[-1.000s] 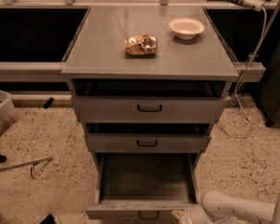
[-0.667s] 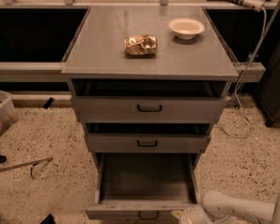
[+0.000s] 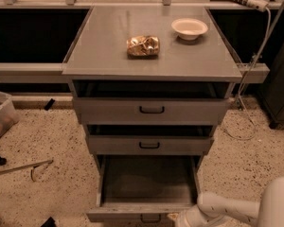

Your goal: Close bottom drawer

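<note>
Bottom drawer (image 3: 149, 183), a deep grey metal box with a flat front and black loop handle, stood pulled far out at the foot of the grey metal cabinet (image 3: 151, 60). The white arm's gripper (image 3: 182, 218) was low at the drawer's front right corner; its grip state could not be told.

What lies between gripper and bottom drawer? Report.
Nothing shows in the camera view: the gripper, at the picture's lower edge, sits at the bottom drawer's front right corner.

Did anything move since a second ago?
Yes, the arm moved slightly. The gripper still sits low by the right end of the bottom drawer front, and the drawer is still pulled out. The bowl and crumpled packet stayed on top.
</note>
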Action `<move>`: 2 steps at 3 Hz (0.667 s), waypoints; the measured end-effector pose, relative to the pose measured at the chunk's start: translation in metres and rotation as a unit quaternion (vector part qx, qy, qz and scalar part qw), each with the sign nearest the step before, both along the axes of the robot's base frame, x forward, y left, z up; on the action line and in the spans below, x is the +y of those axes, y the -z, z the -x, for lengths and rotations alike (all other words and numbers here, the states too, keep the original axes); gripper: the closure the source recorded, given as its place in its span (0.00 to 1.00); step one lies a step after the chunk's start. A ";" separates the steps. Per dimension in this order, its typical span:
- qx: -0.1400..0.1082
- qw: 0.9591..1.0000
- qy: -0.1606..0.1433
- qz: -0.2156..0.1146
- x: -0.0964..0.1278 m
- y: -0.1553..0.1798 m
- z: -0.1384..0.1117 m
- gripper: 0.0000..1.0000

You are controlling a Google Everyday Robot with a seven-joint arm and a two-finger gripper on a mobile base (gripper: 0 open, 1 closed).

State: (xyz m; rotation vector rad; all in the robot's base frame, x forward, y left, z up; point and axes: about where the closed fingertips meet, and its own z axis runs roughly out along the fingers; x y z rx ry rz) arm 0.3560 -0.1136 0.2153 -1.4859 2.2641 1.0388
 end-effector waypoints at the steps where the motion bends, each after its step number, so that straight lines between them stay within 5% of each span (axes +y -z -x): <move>1: 0.006 1.000 -0.005 -0.007 0.009 0.020 -0.011 0.00; 2: 0.005 1.000 -0.012 -0.009 0.018 0.034 -0.023 0.00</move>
